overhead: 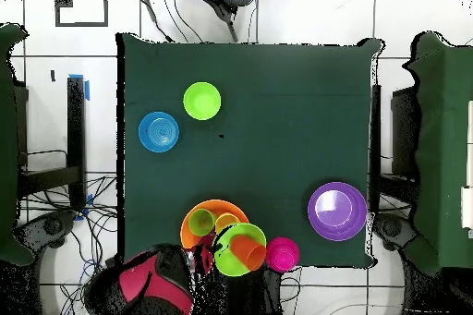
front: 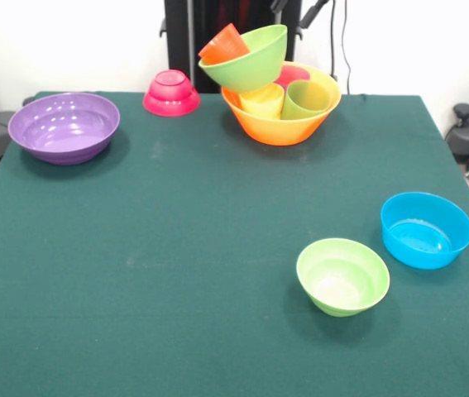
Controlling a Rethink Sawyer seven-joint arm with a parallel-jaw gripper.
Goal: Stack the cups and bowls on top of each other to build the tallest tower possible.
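Tower [front: 271, 87] hugs table's [front: 176, 248] far edge; middle seemingly open.

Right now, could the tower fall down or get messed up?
Maybe, in two ways.
1. The large light-green bowl sits tilted on the cups inside the large orange bowl, with the orange-red cup leaning in it. A nudge might tip it off.
2. The tower stands close to the table's far edge, so anything sliding off could leave the table.
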